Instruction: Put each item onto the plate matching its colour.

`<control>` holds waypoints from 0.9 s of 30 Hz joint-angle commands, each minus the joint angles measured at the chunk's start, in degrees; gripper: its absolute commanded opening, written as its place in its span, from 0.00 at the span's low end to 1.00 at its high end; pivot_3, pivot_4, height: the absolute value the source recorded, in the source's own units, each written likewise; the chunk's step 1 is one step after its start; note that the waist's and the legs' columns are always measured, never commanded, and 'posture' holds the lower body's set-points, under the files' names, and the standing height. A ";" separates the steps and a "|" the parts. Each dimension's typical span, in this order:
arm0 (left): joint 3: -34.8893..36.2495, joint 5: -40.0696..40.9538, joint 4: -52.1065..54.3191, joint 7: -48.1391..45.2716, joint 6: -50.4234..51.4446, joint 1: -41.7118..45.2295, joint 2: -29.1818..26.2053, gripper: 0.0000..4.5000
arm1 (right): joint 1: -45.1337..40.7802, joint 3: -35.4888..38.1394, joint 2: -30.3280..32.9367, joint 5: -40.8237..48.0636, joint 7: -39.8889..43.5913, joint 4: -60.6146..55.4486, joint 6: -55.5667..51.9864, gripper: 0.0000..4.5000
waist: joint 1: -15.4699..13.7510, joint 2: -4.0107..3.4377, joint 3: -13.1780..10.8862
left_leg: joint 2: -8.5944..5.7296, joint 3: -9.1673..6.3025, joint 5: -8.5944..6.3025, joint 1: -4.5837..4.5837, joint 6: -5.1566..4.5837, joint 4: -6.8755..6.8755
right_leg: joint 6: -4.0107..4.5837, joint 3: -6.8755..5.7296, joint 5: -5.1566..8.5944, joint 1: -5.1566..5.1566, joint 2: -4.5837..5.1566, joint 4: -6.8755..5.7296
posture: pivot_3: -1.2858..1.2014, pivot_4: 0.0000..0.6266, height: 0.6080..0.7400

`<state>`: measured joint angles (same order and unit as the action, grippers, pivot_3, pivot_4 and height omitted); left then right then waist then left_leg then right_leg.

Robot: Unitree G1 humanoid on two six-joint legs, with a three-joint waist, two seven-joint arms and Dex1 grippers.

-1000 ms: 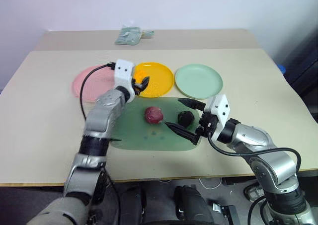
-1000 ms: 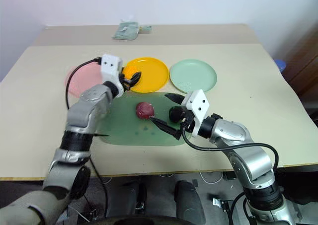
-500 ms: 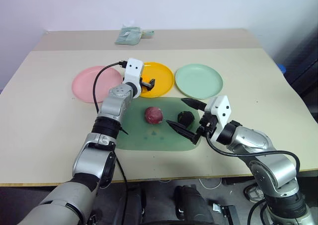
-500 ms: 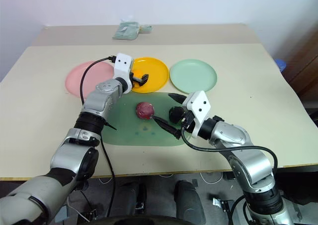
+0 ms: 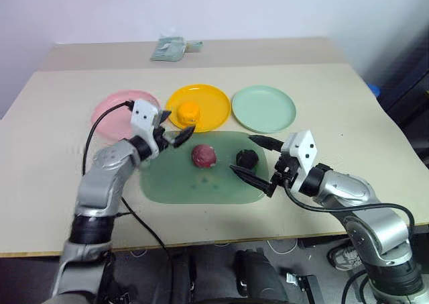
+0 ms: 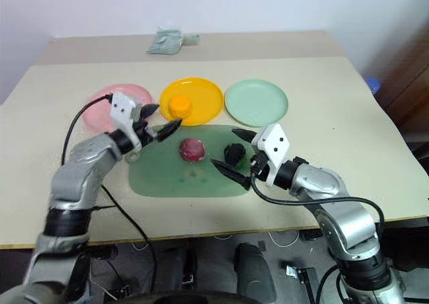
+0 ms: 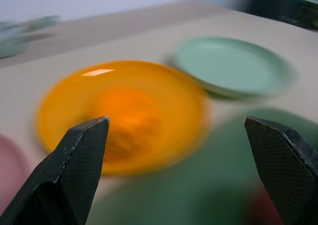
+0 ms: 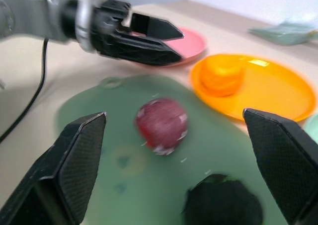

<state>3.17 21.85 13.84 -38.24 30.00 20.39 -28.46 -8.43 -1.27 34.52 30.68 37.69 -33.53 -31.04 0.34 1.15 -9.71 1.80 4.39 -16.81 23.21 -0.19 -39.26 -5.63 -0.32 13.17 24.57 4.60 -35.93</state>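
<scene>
Orange ball: sitting on the yellow plate, toward the side nearest the pink plate — that one counts as placed.
Left gripper: empty, fingers spread wide, hovering at the mat's edge between the pink and yellow plates, just beside the dark red ball's corner of the mat.
Dark red ball: on the translucent green mat, near its middle, not touching anything else.
Pink plate: bare, at the far left of the row — the red ball's likely home.
Green-black ball: on the mat too, just right of the red one, sitting between the right gripper's two fingers but not pinched.
Right gripper: jaws spread to their widest, pointing in across the mat, bracketing the dark ball — ready, by the look of it.
Mint plate: bare, at the right end of the row, beyond the dark ball.
Step in hand: one item down, two to go — I'd call this the handover to the second pick.
Next move: either the right fingers close on the dark ball and carry it up and over to the mint plate, or the left reaches in for the red ball. Both balls are small and lumpy, so the grip wants to be centred.
Watch for: the two grippers are close over the mat — one at a time looks wise.
</scene>
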 commanded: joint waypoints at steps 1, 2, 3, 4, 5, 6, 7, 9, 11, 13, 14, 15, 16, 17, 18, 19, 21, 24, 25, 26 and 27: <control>-1.36 2.50 5.61 -5.67 2.19 -0.82 -4.32 0.98 | 1.45 2.39 2.29 1.63 2.80 -1.65 0.03 1.00 | -0.22 0.00 0.00 | 0.00 -0.01 0.00 -0.04 0.00 -0.01 | 0.02 0.00 0.01 -0.05 0.01 0.01 | 0.52 0.24 1.00; -2.27 2.22 5.98 -6.34 2.42 -1.02 -5.23 0.98 | 1.76 2.50 2.57 1.58 3.04 -1.57 0.23 1.00 | -0.26 0.00 0.00 | 0.00 -0.01 0.00 -0.07 0.00 -0.01 | 0.04 0.01 0.02 -0.07 0.01 0.03 | 0.52 0.24 1.00; -3.20 1.95 6.21 -6.90 2.48 -1.05 -5.67 0.98 | 1.98 2.55 2.69 1.56 3.16 -1.54 0.37 1.00 | -0.27 0.00 0.00 | -0.02 0.00 0.00 -0.09 -0.01 -0.01 | 0.04 0.02 0.02 -0.08 0.01 0.03 | 0.52 0.24 1.00; -3.75 1.83 6.28 -7.23 2.50 -1.00 -5.88 0.98 | 2.04 2.55 2.70 1.53 3.19 -1.51 0.42 1.00 | -0.30 0.00 0.00 | -0.05 0.00 0.00 -0.09 -0.01 -0.01 | 0.03 0.02 0.02 -0.07 0.00 0.03 | 0.52 0.24 1.00; -5.29 1.04 5.96 -7.39 2.48 -0.58 -5.81 0.98 | 2.24 2.53 2.62 1.49 3.05 -1.76 0.39 1.00 | -0.32 0.00 0.00 | -0.06 0.00 -0.01 -0.08 -0.02 -0.01 | 0.03 0.02 0.02 -0.07 -0.01 0.03 | 0.52 0.24 1.00; -6.77 0.12 5.46 -7.42 2.52 -0.09 -5.72 0.98 | 2.47 2.52 2.48 1.41 2.82 -2.02 0.37 1.00 | -0.40 0.00 0.00 | -0.07 -0.01 -0.01 -0.07 -0.02 -0.01 | 0.03 0.02 0.02 -0.07 -0.03 0.04 | 0.52 0.24 1.00; -8.26 -0.96 4.84 -7.34 2.47 0.45 -5.72 0.98 | 2.72 2.52 2.33 1.32 2.56 -2.30 0.37 1.00 | -0.49 0.00 0.00 | -0.09 0.00 -0.02 -0.07 -0.03 -0.01 | 0.02 0.02 0.02 -0.07 -0.03 0.03 | 0.52 0.24 1.00; -10.29 -2.64 3.77 -7.18 2.30 1.31 -5.88 0.98 | 3.09 2.52 2.17 1.26 2.21 -2.70 0.35 1.00 | -0.70 0.00 0.00 | -0.10 0.01 -0.02 -0.06 -0.03 -0.01 | 0.01 0.02 0.01 -0.05 -0.04 0.03 | 0.52 0.24 1.00; -12.51 -4.89 1.56 -6.35 2.13 3.06 -5.25 0.98 | 3.75 2.45 2.09 1.23 1.87 -3.30 0.39 1.00 | -0.85 0.00 0.00 | -0.11 0.01 -0.02 -0.06 -0.03 -0.01 | 0.01 0.02 0.01 -0.05 -0.06 0.03 | 0.52 0.24 1.00; -13.84 -6.16 -0.01 -5.87 1.83 4.31 -4.36 0.98 | 4.19 2.42 2.03 1.22 1.60 -3.70 0.43 1.00 | -0.96 0.00 0.00 | -0.11 0.02 -0.02 -0.06 -0.03 -0.01 | 0.01 0.02 0.01 -0.05 -0.06 0.04 | 0.52 0.24 1.00; -14.22 -6.60 -0.49 -5.73 1.64 4.66 -4.05 0.98 | 4.28 2.43 2.01 1.22 1.49 -3.79 0.42 1.00 | -0.97 0.00 0.00 | -0.12 0.02 -0.02 -0.06 -0.03 -0.01 | 0.01 0.02 0.01 -0.05 -0.06 0.04 | 0.52 0.24 1.00; -15.06 -7.49 -1.49 -5.60 1.39 5.19 -3.63 0.98 | 4.36 2.39 1.92 1.21 1.28 -3.94 0.37 1.00 | -0.97 0.00 0.00 | -0.12 0.01 -0.02 -0.05 -0.04 -0.01 | 0.01 0.02 0.01 -0.05 -0.06 0.05 | 0.52 0.24 1.00; -15.63 -8.16 -2.19 -5.53 1.22 5.55 -3.34 0.98 | 4.41 2.35 1.86 1.20 1.13 -4.04 0.33 1.00 | -1.00 0.00 0.00 | -0.12 0.01 -0.02 -0.04 -0.04 -0.01 | 0.01 0.02 0.01 -0.05 -0.06 0.07 | 0.52 0.24 1.00; -15.99 -8.64 -2.69 -5.51 1.09 5.79 -3.12 0.98 | 4.44 2.32 1.82 1.20 1.01 -4.10 0.31 1.00 | -1.01 0.00 0.00 | -0.12 0.01 -0.02 -0.04 -0.04 -0.01 | 0.01 0.02 0.01 -0.05 -0.06 0.06 | 0.52 0.24 1.00; -16.61 -9.24 -3.46 -5.53 1.00 5.99 -2.80 0.98 | 4.46 2.15 1.73 1.15 0.86 -4.22 0.31 1.00 | -1.00 0.00 0.00 | -0.13 0.01 -0.02 -0.04 -0.04 -0.01 | 0.01 0.02 0.01 -0.05 -0.06 0.07 | 0.52 0.24 1.00; -16.97 -9.55 -3.86 -5.58 1.00 6.03 -2.58 0.98 | 4.47 2.04 1.67 1.14 0.77 -4.29 0.31 1.00 | -0.99 0.00 0.00 | -0.13 0.01 -0.02 -0.04 -0.04 -0.01 | 0.01 0.02 0.01 -0.05 -0.06 0.07 | 0.52 0.24 1.00; -17.22 -9.76 -4.35 -6.00 0.83 5.96 -2.12 0.98 | 4.44 1.89 1.56 1.15 0.58 -4.34 0.32 1.00 | -0.93 0.00 0.00 | -0.12 0.01 -0.02 -0.04 -0.04 -0.01 | 0.01 0.02 0.01 -0.05 -0.07 0.06 | 0.52 0.24 1.00; -16.66 -9.32 -4.34 -6.27 0.81 5.64 -1.58 0.80 | 4.26 1.69 1.35 1.16 0.41 -4.21 0.38 1.00 | -0.97 0.00 0.00 | -0.11 0.00 -0.02 -0.04 -0.04 -0.01 | 0.01 0.02 0.01 -0.04 -0.07 0.06 | 0.52 0.24 1.00; -16.50 -9.42 -4.28 -6.11 0.82 5.54 -1.49 0.72 | 4.22 1.58 1.30 1.15 0.40 -4.18 0.40 1.00 | -0.97 0.00 0.00 | -0.11 0.00 -0.02 -0.04 -0.04 -0.01 | 0.01 0.02 0.01 -0.04 -0.07 0.06 | 0.52 0.24 1.00; -16.41 -9.56 -4.24 -6.00 0.82 5.49 -1.43 0.60 | 4.20 1.51 1.27 1.15 0.38 -4.17 0.41 1.00 | -0.97 0.00 0.00 | -0.11 0.00 -0.02 -0.04 -0.04 -0.01 | 0.01 0.02 0.01 -0.04 -0.07 0.06 | 0.52 0.24 1.00; -15.93 -9.25 -4.08 -5.86 0.92 5.31 -1.26 0.53 | 4.09 1.29 1.20 1.12 0.43 -4.09 0.44 1.00 | -0.97 0.00 0.00 | -0.11 0.00 -0.02 -0.04 -0.04 -0.01 | 0.01 0.02 0.01 -0.04 -0.07 0.06 | 0.52 0.24 1.00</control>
<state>-14.19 12.45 8.48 -44.18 31.97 25.46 -30.00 -3.73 -0.27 36.19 31.36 38.15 -35.22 -31.46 -0.63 1.15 -9.71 1.69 4.38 -16.83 23.17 -0.23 -39.27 -5.63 -0.29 13.18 24.52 4.53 -35.87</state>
